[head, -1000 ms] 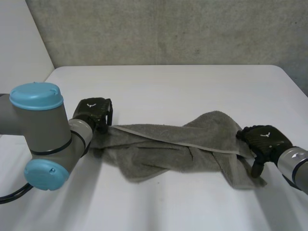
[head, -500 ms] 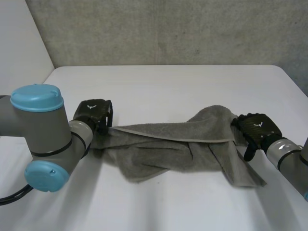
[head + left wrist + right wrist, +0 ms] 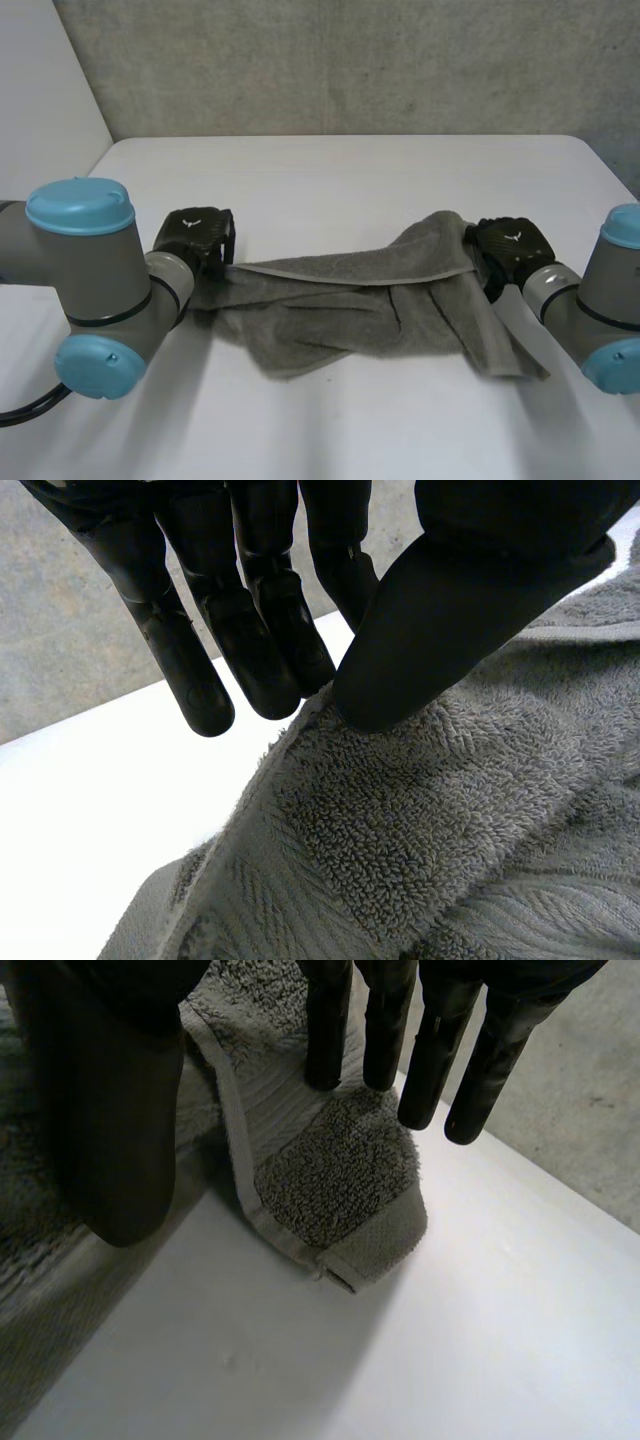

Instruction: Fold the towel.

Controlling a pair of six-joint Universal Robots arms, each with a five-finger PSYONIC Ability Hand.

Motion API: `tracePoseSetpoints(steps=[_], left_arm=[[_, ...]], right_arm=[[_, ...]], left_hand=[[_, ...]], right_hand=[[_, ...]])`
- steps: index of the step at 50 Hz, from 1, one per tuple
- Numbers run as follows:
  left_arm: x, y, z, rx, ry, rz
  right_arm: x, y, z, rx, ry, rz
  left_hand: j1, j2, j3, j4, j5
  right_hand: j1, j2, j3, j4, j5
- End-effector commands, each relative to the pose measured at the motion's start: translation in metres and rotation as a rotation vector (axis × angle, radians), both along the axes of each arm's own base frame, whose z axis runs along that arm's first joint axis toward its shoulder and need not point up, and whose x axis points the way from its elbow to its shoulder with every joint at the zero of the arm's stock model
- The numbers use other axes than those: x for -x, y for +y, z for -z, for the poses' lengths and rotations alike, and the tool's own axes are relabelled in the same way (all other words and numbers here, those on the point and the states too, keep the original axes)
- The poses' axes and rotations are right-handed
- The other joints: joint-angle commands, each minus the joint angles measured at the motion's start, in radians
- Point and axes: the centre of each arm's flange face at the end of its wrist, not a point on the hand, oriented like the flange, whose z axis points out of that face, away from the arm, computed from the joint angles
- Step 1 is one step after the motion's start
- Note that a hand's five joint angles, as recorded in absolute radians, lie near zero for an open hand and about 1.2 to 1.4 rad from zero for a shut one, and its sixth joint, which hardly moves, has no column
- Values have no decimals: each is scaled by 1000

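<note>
Towel (image 3: 350,310) bunched, long axis 9-to-3 o'clock across tabletop (image 3: 350,180) | left robot hand (image 3: 196,236) pinches 9 o'clock end | right robot hand (image 3: 510,245) pinches 3 o'clock corner

Item: one towel (image 3: 350,310), grey terry with a flat woven hem. You find it on the white table (image 3: 330,180), crumpled and drawn out long from side to side across the near middle. Its upper hemmed edge runs almost straight from end to end, raised above the bunched body beneath. At the robot's right the end drapes down in a flap, and one hemmed corner rests on the surface.
</note>
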Motion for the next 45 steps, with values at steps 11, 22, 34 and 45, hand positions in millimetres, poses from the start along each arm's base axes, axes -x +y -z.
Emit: tracePoseSetpoints(steps=[11,22,34,45], left_arm=[[0,-1,2,-2,-2,0],[1,-5,-1,25,1,-2],[-8,1,-57,150,1,-5],[-34,47,-117,218,-285,57]], right_arm=[[-17,-24,9,10,-57,25],[-14,-39,-52,169,-95,46],[-4,7,-189,346,-91,21],[12,74,-225,132,255,-51]], left_hand=[[201,178,181,178,193],[201,178,181,178,193],[201,178,181,178,193],[201,178,181,178,193]], right_hand=[[189,189,172,171,160],[1001,1002,985,984,973],[1001,1002,985,984,973],[1001,1002,985,984,973]])
